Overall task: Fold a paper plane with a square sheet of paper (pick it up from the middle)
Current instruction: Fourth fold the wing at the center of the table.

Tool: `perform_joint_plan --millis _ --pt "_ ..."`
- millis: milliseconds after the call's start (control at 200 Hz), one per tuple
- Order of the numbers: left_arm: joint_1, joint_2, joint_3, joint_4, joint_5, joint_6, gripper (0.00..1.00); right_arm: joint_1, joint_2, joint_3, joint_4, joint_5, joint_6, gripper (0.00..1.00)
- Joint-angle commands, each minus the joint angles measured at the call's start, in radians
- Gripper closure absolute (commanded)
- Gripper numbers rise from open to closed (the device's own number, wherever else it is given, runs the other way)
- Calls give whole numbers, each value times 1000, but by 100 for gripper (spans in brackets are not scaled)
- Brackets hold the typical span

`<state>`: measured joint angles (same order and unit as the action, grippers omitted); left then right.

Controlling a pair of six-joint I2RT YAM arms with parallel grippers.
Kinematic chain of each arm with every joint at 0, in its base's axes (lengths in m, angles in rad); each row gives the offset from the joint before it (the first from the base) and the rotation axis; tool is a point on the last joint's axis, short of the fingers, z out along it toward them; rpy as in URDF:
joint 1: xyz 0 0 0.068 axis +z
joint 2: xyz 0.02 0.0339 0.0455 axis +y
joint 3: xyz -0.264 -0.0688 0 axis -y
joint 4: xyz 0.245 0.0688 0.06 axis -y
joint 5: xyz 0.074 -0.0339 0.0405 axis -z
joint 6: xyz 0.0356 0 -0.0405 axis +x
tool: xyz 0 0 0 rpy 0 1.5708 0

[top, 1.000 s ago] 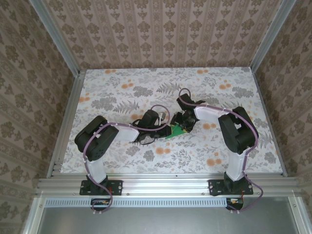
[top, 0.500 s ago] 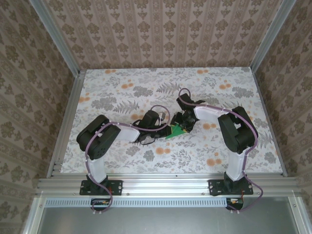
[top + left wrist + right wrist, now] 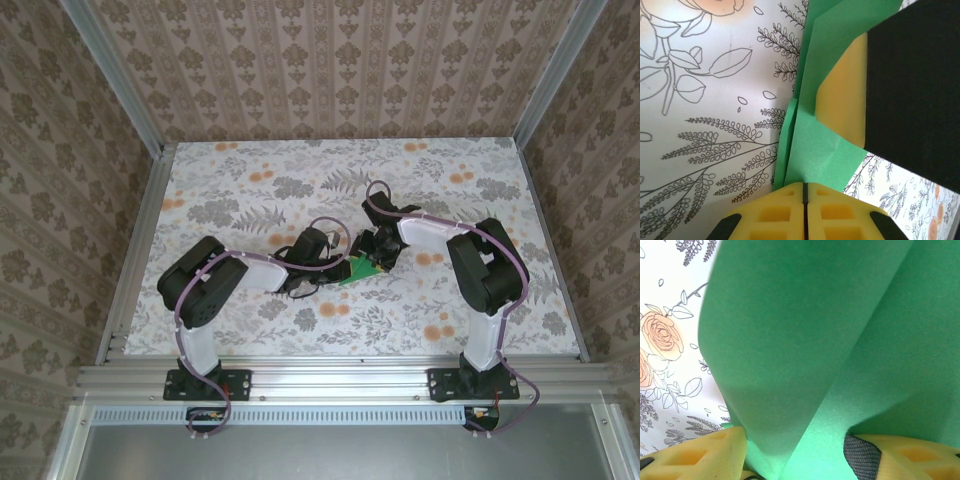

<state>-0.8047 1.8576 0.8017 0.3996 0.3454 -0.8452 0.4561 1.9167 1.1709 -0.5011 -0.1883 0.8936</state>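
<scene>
Where the two arms meet near mid-table, the green paper sheet (image 3: 352,270) lies between both grippers, w/ only a small bright wedge of it showing from above. It is thin, matte and creased: the left wrist cam shows at least two layers, a narrow strip along the left edge and a broad flat face w/ a sharp diagonal fold.

L gripper (image 3: 805,186): its yellow foam pads (image 3: 775,210), blocky w/ square recesses, are pressed together to a thin seam, and the sheet's lower edge runs into that seam, so it is pinched.

R gripper (image 3: 795,455): its yellow pads (image 3: 705,456) stand well apart w/ the sheet passing between them in soft curved folds, so the jaws are parted and not clamped. Black knit fabric shows beside the right-hand pad. In the left wrist cam one R pad lies flat against the sheet's face.

The tabletop (image 3: 250,190) is smooth w/ a grey and orange floral print. Bare surface lies on the far, left and right sides of the grippers. Aluminium rails (image 3: 132,250) bound the table edges, w/ patterned walls (image 3: 330,70) beyond.
</scene>
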Motion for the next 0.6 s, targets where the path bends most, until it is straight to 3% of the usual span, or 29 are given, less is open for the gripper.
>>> perform_joint_plan --millis 0,395,595 --pt "-2 12 -8 -101 -48 17 93 -21 166 -120 -80 123 -30 35" --pt "-2 25 1 -175 -39 -15 97 -65 -163 -111 30 -54 -210 34" --pt "-2 27 20 -208 -34 -14 98 -66 -221 -143 71 -71 -273 36"
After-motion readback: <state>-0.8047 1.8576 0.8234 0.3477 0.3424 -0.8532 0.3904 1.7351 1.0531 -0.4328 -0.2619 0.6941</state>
